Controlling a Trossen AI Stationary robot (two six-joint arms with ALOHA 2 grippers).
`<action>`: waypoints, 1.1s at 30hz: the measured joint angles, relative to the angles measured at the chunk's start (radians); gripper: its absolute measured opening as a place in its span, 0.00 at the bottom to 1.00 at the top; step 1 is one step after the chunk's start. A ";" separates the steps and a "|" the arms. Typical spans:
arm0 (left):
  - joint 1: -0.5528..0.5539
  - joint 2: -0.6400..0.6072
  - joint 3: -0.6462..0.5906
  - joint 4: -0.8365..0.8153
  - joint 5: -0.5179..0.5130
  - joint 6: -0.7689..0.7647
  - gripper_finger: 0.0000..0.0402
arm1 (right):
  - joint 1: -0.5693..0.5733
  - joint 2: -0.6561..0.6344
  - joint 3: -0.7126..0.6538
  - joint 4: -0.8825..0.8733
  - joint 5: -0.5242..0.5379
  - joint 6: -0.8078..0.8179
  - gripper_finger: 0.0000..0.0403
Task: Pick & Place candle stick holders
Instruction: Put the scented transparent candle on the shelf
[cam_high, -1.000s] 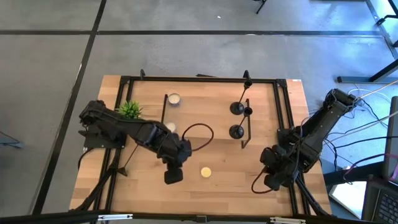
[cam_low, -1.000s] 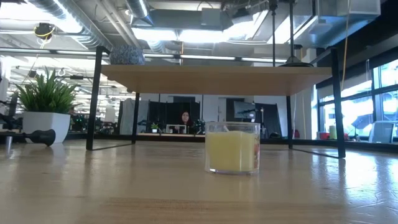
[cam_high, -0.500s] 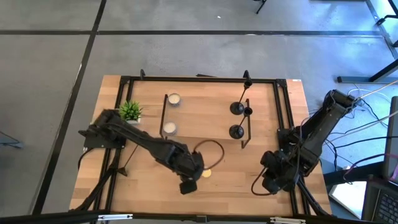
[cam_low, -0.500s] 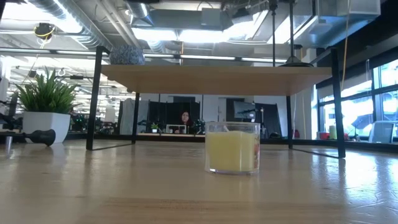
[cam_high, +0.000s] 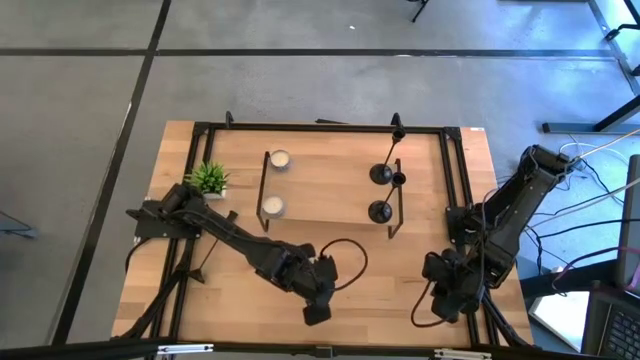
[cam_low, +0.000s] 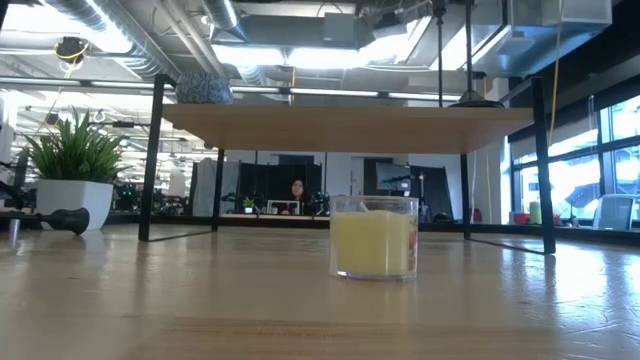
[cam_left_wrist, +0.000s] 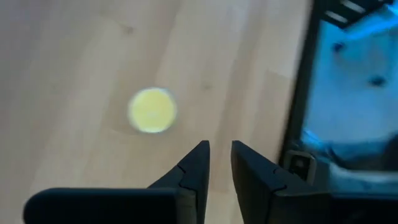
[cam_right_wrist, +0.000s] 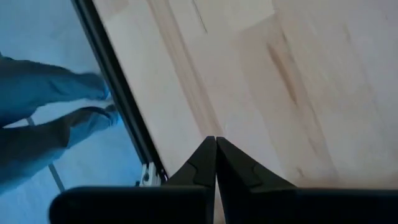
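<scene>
Two black candle stick holders (cam_high: 381, 174) (cam_high: 381, 211) (cam_high: 397, 129) stand by their round bases on the right end of the wooden shelf (cam_high: 330, 185). Their stems (cam_low: 439, 50) show above the shelf top in the low view. My left gripper (cam_high: 317, 310) (cam_left_wrist: 217, 149) hangs over the table's near middle, far from the holders. Its fingers are a narrow gap apart and empty. My right gripper (cam_high: 450, 300) (cam_right_wrist: 216, 140) is shut and empty at the table's near right corner.
A yellow candle in a glass (cam_low: 373, 236) (cam_left_wrist: 152, 110) stands on the table in front of the shelf, under my left arm in the high view. Two white candles (cam_high: 280, 158) (cam_high: 271, 206) are on the shelf's left end. A small plant (cam_high: 208, 177) stands at the left.
My left gripper has swept toward the table's near right, passing over the yellow candle, which is now hidden under the arm in the high view. My right gripper has shifted a little toward the near edge. The candle stick holders have not moved.
</scene>
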 joint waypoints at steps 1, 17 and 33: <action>0.003 0.000 0.000 -0.009 -0.011 -0.024 0.16 | 0.000 0.000 0.000 -0.006 -0.001 0.003 0.04; 0.036 0.032 0.003 0.016 -0.096 0.110 0.27 | -0.001 0.000 0.000 -0.045 0.060 0.009 0.04; -0.052 0.073 0.002 0.001 -0.142 0.196 0.27 | -0.125 0.052 0.000 0.261 0.317 -0.500 0.12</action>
